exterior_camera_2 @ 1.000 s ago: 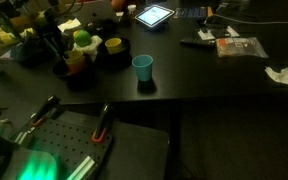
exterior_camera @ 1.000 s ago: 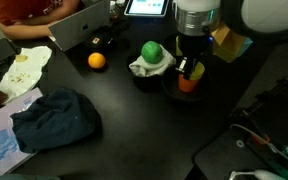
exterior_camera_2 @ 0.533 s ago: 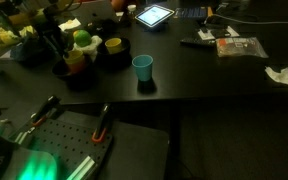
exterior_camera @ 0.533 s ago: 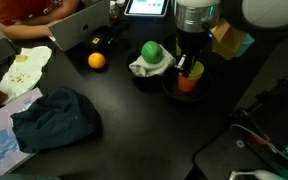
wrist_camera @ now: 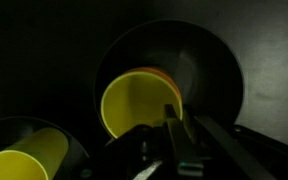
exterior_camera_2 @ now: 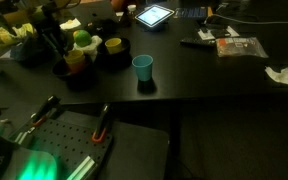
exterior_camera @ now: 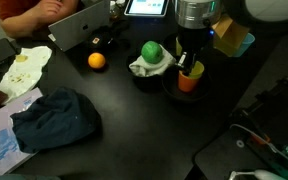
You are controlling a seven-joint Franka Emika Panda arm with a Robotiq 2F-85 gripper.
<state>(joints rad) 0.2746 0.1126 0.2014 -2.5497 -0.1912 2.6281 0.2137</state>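
Yellow cup [wrist_camera: 132, 108], nested in an orange cup [wrist_camera: 164, 77] in a black bowl [wrist_camera: 212, 62], was pinched by the slightly open gripper [exterior_camera: 190, 63].

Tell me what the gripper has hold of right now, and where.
The gripper pinches the rim of the yellow cup nested in the orange cup.

Wrist view dim but clear enough: end effector's fingers straddle the yellow cup [wrist_camera: 132, 108] rim. Also, second yellow cup [wrist_camera: 22, 160] clipped by bottom edge, lower left.
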